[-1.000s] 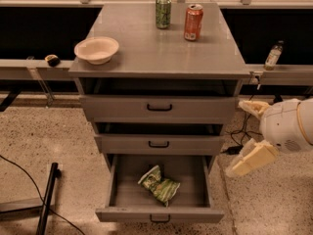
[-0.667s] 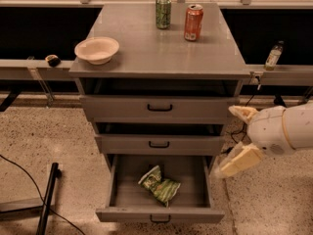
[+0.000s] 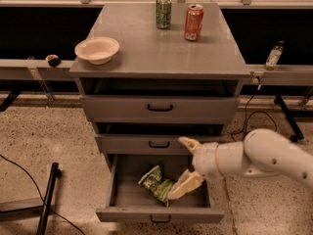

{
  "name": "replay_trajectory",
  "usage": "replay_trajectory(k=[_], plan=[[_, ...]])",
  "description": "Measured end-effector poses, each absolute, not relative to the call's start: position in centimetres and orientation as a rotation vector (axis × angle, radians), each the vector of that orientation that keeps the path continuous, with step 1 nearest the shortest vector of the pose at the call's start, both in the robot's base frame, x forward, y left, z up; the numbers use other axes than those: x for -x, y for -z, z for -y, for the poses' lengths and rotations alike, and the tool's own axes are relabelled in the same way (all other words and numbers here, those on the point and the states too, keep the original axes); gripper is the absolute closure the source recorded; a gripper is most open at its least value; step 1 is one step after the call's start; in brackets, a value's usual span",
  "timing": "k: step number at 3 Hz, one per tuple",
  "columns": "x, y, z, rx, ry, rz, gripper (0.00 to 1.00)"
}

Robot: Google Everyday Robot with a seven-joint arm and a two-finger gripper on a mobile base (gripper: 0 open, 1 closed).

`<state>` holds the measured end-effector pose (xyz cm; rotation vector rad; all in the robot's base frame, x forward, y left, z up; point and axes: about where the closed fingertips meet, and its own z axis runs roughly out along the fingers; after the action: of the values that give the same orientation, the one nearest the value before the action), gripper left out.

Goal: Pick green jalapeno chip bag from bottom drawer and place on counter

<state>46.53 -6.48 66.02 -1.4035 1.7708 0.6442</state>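
Note:
The green jalapeno chip bag (image 3: pixel 156 182) lies crinkled inside the open bottom drawer (image 3: pixel 160 214), near its middle. My gripper (image 3: pixel 188 164) reaches in from the right over the drawer, open. One pale finger points up by the middle drawer's front. The other finger (image 3: pixel 185 185) hangs down just right of the bag, touching or almost touching its edge. The white arm (image 3: pixel 264 159) comes from the right edge. The counter (image 3: pixel 156 50) is the grey cabinet top above.
On the counter stand a green soda can (image 3: pixel 163 11), a red soda can (image 3: pixel 193 22) and a white bowl (image 3: pixel 97 49). The two upper drawers are shut. A bottle (image 3: pixel 273 56) stands on the right ledge. A black stand leg (image 3: pixel 49 197) lies on the floor at left.
My arm has moved left and down from beside the cabinet. The gripper now sits over the open bottom drawer next to the bag. The bag has not moved.

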Motion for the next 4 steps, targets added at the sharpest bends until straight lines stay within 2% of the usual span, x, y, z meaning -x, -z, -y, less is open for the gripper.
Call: replay_trajectory(k=[1, 2, 3, 4], plan=[[-46.6, -60.5, 4.0, 1.422, -0.675, -1.685, 0.00], [-46.5, -60.3, 3.9, 1.420, -0.682, -1.687, 0.00], [-48.2, -57.4, 4.3, 1.371, -0.718, -1.718, 0.00], [-51.3, -51.0, 6.6, 1.311, -0.668, -1.725, 0.00]])
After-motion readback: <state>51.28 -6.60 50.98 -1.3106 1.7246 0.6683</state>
